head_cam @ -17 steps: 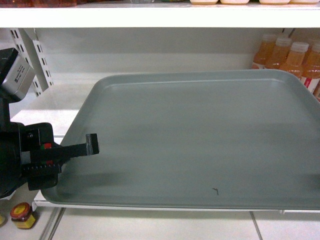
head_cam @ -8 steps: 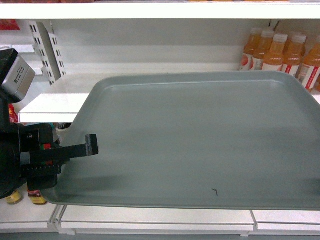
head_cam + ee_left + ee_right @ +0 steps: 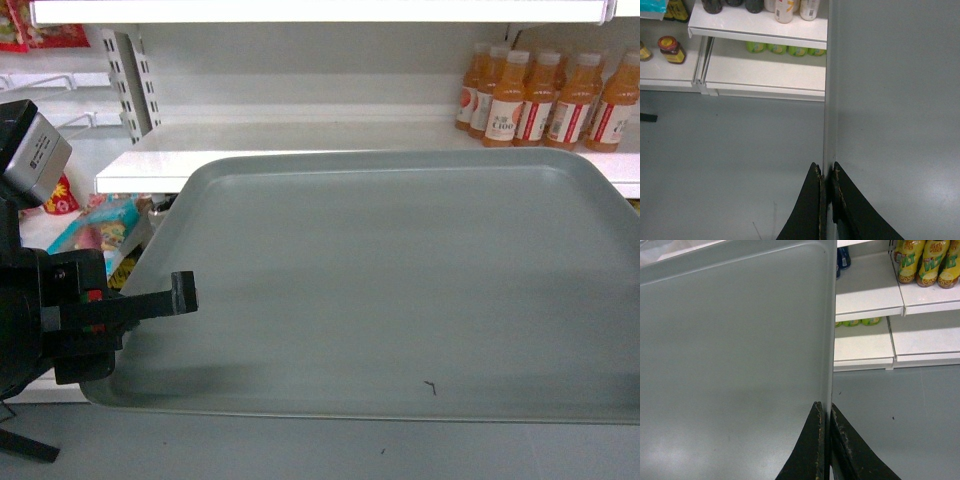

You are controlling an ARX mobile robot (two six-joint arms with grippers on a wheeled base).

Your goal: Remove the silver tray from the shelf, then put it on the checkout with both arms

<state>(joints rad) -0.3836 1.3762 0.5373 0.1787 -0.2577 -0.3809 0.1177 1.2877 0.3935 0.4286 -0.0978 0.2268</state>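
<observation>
The silver tray is a big grey-green rectangle held level in the air in front of the shelf, clear of its white board. My left gripper is shut on the tray's left rim; the left wrist view shows its jaws pinching the rim of the silver tray. My right gripper is shut on the right rim of the silver tray; it lies outside the head view. The checkout is out of view.
Orange juice bottles stand at the right of the shelf. Coloured snack packs lie on a lower board at left. Grey floor lies under the tray, with low shelves, jars and yellow bottles beyond.
The shelf has drawn back and shrunk in the head view while the tray kept its place between the grippers. The tray's front edge now hangs over grey floor.
</observation>
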